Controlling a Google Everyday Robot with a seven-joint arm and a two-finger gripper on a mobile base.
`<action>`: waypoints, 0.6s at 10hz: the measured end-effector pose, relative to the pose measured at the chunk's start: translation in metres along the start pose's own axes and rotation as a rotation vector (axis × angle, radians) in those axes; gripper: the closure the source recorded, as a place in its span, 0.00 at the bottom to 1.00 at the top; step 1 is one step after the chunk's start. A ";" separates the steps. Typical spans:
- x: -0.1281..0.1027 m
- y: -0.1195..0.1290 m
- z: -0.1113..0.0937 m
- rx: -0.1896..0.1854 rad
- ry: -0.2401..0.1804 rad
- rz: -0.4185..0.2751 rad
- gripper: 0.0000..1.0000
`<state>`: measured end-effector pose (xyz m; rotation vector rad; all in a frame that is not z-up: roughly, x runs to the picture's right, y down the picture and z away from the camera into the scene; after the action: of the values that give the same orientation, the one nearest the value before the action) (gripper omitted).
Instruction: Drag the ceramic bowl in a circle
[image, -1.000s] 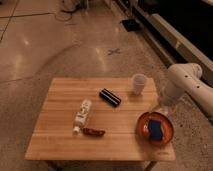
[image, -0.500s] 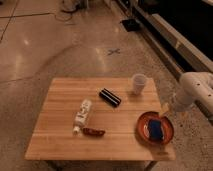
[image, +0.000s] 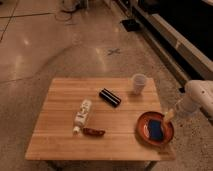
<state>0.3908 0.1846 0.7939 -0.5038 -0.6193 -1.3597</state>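
1. Ceramic bowl (image: 145, 125): sitting at the near right corner of the wooden table (image: 60, 130), close to both the right and front edges. Holding a flat blue item (image: 156, 129).
2. Gripper (image: 169, 116): poised at the bowl's far-right rim, hung from the white arm (image: 196, 97) reaching in from beyond the table's right edge.
3. Relation to work from: bowl's centre down and left of the fingertips in the camera view, toward the table's front. Round, so no long axis to line up with; any stretch of rim serves alike.
4. Fingers: spread wide, clasping nothing discernible. Over the rim or pressed against it, cannot tell; contact unconfirmed.
5. One arm only, so no choice of side.
6. Judged, not seen: dragging likely needs a fingertip set down inside the wall or hooked on the rim first. Best swept inward, toward the open wood left of the bowl, with two table edges so near.
7. Neighbours, all apart from the bowl: white cup (image: 139, 83) beyond it, black bar (image: 109, 96), white bottle (image: 83, 113) and reddish-brown item (image: 93, 132) off to the left.
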 end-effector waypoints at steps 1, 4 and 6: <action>-0.001 0.001 0.004 0.006 -0.004 0.004 0.32; -0.003 0.002 0.015 0.028 -0.020 0.004 0.37; -0.004 0.004 0.020 0.027 -0.028 -0.008 0.59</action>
<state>0.3917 0.2009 0.8059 -0.5002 -0.6627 -1.3519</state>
